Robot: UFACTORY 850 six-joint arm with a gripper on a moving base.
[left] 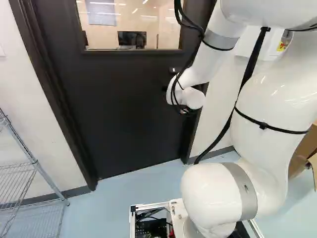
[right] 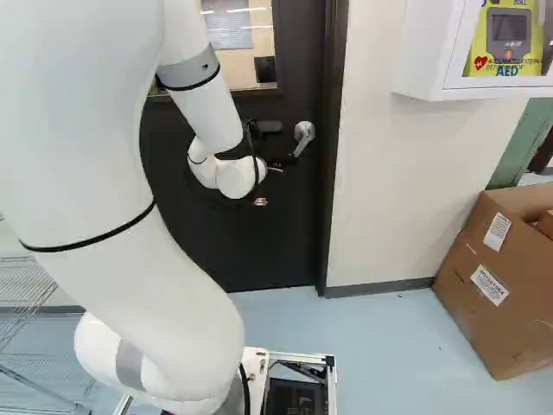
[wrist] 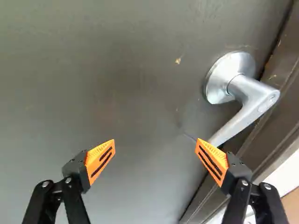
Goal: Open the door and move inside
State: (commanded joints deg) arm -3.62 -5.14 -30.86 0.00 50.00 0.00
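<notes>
In the right base view my gripper (right: 278,163) is at the door (right: 276,233), just below the silver lever handle (right: 303,134). The wrist view has the gripper (wrist: 155,143) wide open, its orange pads (wrist: 212,161) far apart with bare door surface between them. There, the handle (wrist: 250,105) runs from its round plate down to one finger, whose tip overlaps the lever's free end; whether they touch, I cannot tell. The black door (left: 119,114) stands closed in its frame, and the arm's wrist hides the handle in the left base view.
A wire shelf (left: 34,166) stands left of the door. Along the wall to the door's right hangs a white cabinet (right: 423,52), with a cardboard box (right: 497,277) on the floor beyond it. The dark door frame (right: 333,156) borders the handle side.
</notes>
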